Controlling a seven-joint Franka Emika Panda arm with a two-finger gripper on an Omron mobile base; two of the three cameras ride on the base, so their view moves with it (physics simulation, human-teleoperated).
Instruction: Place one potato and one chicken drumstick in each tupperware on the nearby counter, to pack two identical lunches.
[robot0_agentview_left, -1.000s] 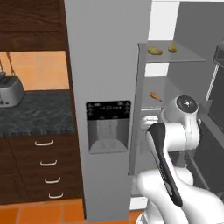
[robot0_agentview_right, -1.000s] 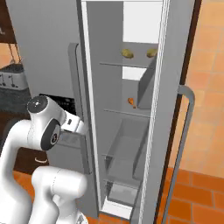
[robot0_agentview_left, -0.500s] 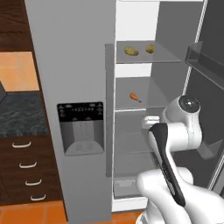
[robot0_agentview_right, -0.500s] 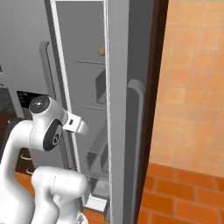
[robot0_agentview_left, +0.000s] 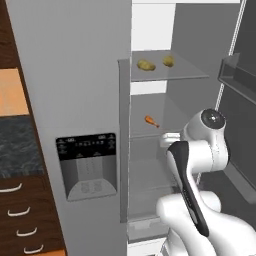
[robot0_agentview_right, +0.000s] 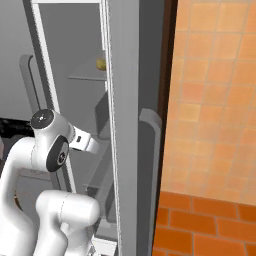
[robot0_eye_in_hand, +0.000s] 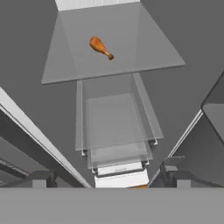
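Note:
The fridge stands open in front of me. Two potatoes (robot0_agentview_left: 145, 65) (robot0_agentview_left: 168, 61) lie on its upper glass shelf, and one potato (robot0_agentview_right: 101, 64) peeks past the door in the right base view. A chicken drumstick (robot0_agentview_left: 151, 120) (robot0_eye_in_hand: 100, 47) lies alone on the middle shelf. My gripper (robot0_eye_in_hand: 109, 179) is open and empty, its fingertips (robot0_eye_in_hand: 41, 177) wide apart, held in front of the fridge below the drumstick's shelf. A strip of the black counter (robot0_agentview_left: 15, 145) shows at the far left. The tupperware is out of view.
The closed left fridge door with its dispenser panel (robot0_agentview_left: 87, 165) stands left of the opening. The open right door (robot0_agentview_right: 130, 125) with a long handle (robot0_agentview_right: 150, 150) stands close on my right, with door bins (robot0_agentview_left: 240, 75). Clear drawers (robot0_eye_in_hand: 113, 127) sit under the shelf. An orange tiled wall (robot0_agentview_right: 215, 100) lies beyond.
The base has moved, so both base views have shifted: the fridge opening now sits in the middle and the counter has slid off to the left. The gripper has stayed open.

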